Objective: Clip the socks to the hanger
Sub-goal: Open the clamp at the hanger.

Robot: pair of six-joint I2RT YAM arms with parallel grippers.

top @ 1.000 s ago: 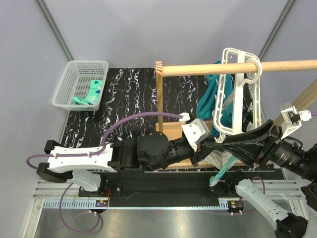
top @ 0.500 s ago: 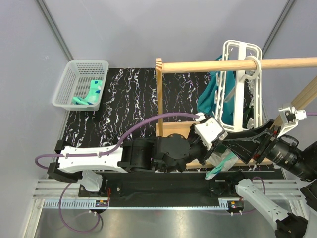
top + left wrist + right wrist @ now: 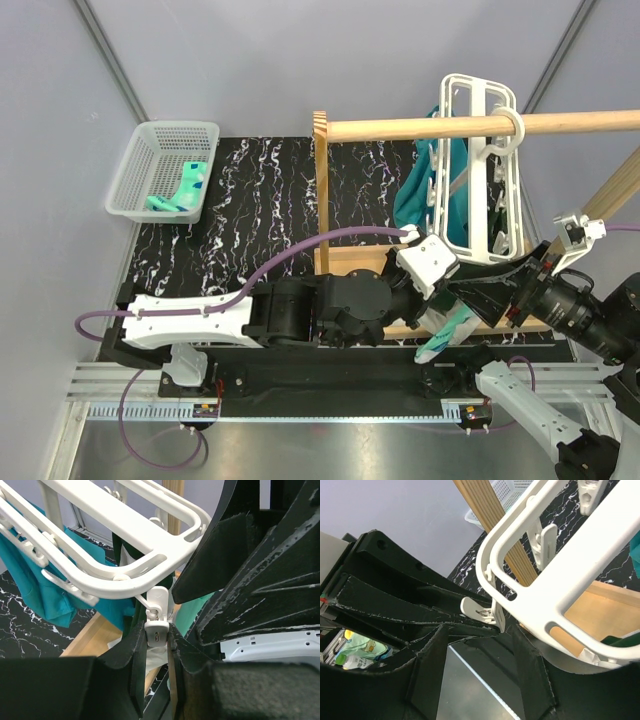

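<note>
The white hanger [image 3: 480, 150] hangs from the wooden rod; its frame also shows in the left wrist view [image 3: 125, 530] and the right wrist view [image 3: 560, 575]. My left gripper [image 3: 447, 292] is shut on one of its small clips [image 3: 157, 630], pinching it between both jaws. A mint-green sock [image 3: 445, 335] dangles just under the two grippers; what holds it is hidden. My right gripper [image 3: 490, 295] faces the same clip [image 3: 490, 612] from the other side, jaws apart and not yet closed on it. More socks [image 3: 180, 188] lie in the basket.
The white mesh basket [image 3: 150, 140] stands at the back left. A dark teal garment [image 3: 420, 195] hangs on the hanger. The wooden rod [image 3: 400, 130] rests on a wooden stand [image 3: 322, 190]. The black rail [image 3: 330, 385] runs along the near edge.
My left arm has turned a little and still holds the hanger's lower clip. The hanger has swung a little on the rod. The dangling sock has risen slightly.
</note>
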